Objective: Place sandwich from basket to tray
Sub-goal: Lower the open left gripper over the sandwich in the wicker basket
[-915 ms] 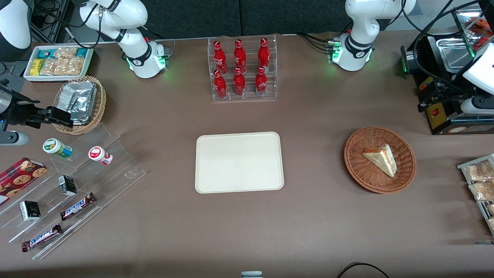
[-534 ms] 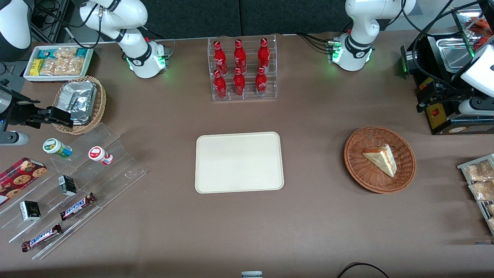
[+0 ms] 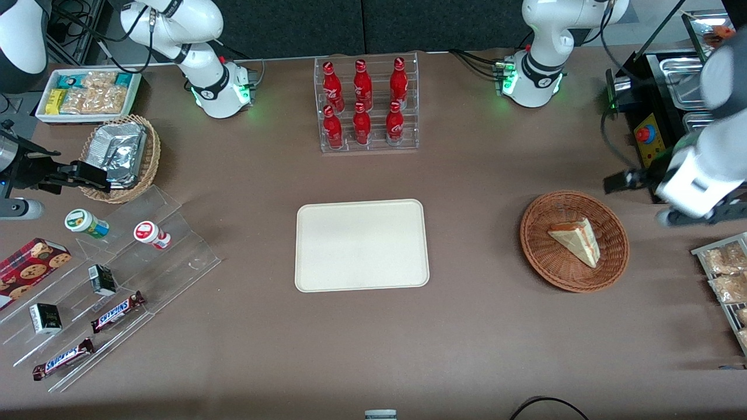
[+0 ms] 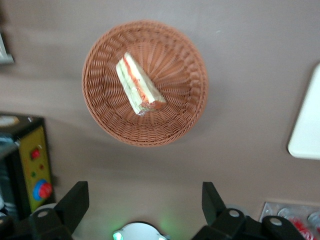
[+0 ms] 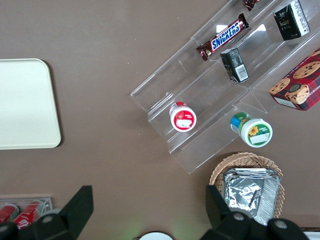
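The sandwich (image 3: 575, 240), a pale wedge with red-orange and green layers, lies in the round reddish-brown wicker basket (image 3: 540, 256). In the left wrist view the sandwich (image 4: 139, 90) rests near the middle of the basket (image 4: 175, 120). My left gripper (image 3: 671, 195) hangs above the table beside the basket, toward the working arm's end, apart from it. Seen from the wrist, the gripper (image 4: 144, 200) is open wide with nothing between its fingers. The cream tray (image 3: 362, 245) lies bare at the table's middle; one corner of the tray (image 4: 307, 130) shows from the wrist.
A black machine with a red button (image 3: 648, 137) stands close to the gripper. Snack packets (image 3: 723, 274) lie at the working arm's end. A rack of red bottles (image 3: 367, 105) stands farther from the camera than the tray. Acrylic shelves (image 3: 117, 280) fill the parked arm's end.
My left arm has swung in from the table's end toward the basket, uncovering the machine's red button. Sandwich, basket and tray have not moved.
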{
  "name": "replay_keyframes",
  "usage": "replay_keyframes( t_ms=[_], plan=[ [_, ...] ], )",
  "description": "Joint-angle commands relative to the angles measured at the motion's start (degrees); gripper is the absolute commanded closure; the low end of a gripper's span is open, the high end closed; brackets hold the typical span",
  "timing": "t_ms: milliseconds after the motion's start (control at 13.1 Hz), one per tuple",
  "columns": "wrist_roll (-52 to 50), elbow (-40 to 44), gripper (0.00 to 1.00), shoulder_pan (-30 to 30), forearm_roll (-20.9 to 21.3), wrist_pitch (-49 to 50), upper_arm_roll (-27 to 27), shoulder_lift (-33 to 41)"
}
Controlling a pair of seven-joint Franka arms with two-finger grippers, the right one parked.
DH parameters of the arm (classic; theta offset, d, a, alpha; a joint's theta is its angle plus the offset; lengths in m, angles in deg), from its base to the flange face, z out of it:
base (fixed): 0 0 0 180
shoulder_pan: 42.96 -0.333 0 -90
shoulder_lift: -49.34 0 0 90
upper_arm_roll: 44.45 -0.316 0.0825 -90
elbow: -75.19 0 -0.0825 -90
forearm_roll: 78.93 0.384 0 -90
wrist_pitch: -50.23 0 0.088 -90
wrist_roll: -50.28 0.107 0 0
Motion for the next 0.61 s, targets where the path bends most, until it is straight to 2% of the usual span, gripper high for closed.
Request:
replay_keyframes(
  t_ms=[0, 229, 381, 534],
  plan=[
    [-12.8, -2.5, 0.00, -0.1, 0.1, -6.7, -0.9, -3.8],
    [-29.3, -11.8, 0.00, 0.0, 0.1, -19.7, -0.9, -4.1],
    [-34.4, -16.4, 0.00, -0.1, 0.0, -26.5, -0.9, -4.0],
    [-35.9, -19.4, 0.00, -0.2, 0.7, -28.6, -1.3, -4.0]
  ],
)
